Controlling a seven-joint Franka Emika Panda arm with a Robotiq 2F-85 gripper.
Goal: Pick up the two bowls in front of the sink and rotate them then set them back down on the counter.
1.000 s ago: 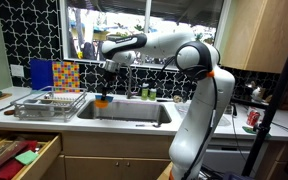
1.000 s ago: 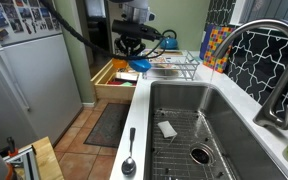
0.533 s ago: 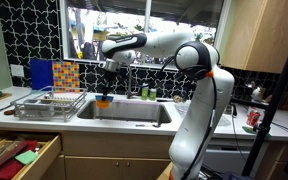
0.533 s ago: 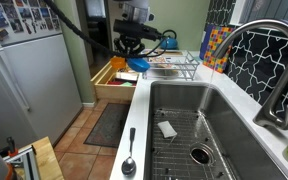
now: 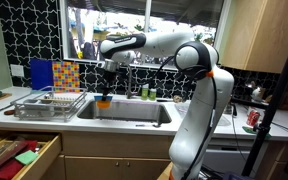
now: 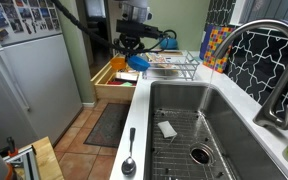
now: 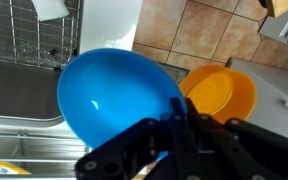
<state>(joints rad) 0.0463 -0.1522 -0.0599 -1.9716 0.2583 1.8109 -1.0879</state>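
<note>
My gripper [image 7: 179,118] is shut on the rim of the bright blue bowl [image 7: 119,100] and holds it in the air, tilted, above the counter's front strip [image 6: 136,110]. The bowl also shows under the gripper [image 6: 134,45] in an exterior view [image 6: 140,63]. The orange bowl [image 7: 222,92] sits just beside and below the blue one; it shows in both exterior views [image 5: 103,101] [image 6: 119,63]. The stainless sink [image 6: 199,125] lies to one side, with its tall faucet [image 6: 274,60].
A wire dish rack [image 5: 46,103] stands next to the sink. A spoon [image 6: 129,158] lies on the counter's front strip. A wooden drawer [image 5: 19,155] is open below. A fridge [image 6: 29,70] and a red can [image 5: 251,118] stand nearby.
The blue bowl has stayed at the same height in the gripper. The orange bowl has not moved.
</note>
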